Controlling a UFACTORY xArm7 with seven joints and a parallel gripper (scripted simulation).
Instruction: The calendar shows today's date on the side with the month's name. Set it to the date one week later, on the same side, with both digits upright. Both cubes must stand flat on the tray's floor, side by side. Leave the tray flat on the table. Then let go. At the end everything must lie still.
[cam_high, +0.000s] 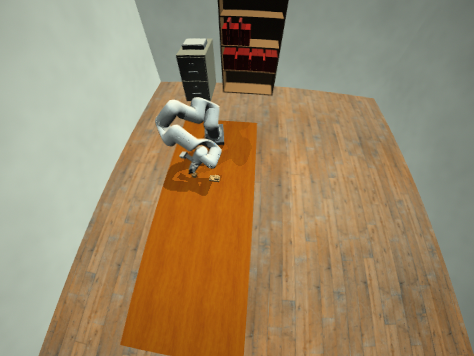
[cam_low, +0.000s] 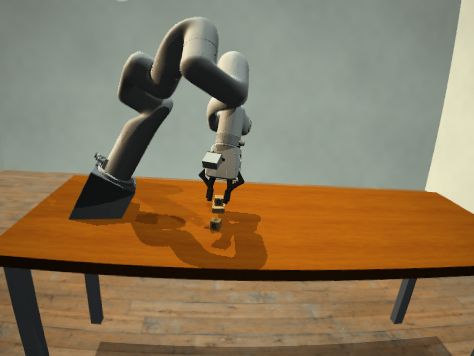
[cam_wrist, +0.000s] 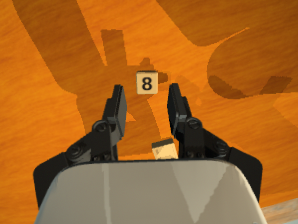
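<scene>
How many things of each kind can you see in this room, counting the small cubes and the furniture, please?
Cubes: 2
Table: 1
Bookshelf: 1
Filing cabinet: 1
Robot arm: 1
Total: 6

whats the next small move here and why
Probably lower the end effector around the tan wooden cube showing 8: its fingers stand apart holding nothing, and in the wrist view that cube lies centred between the fingertips.
</scene>
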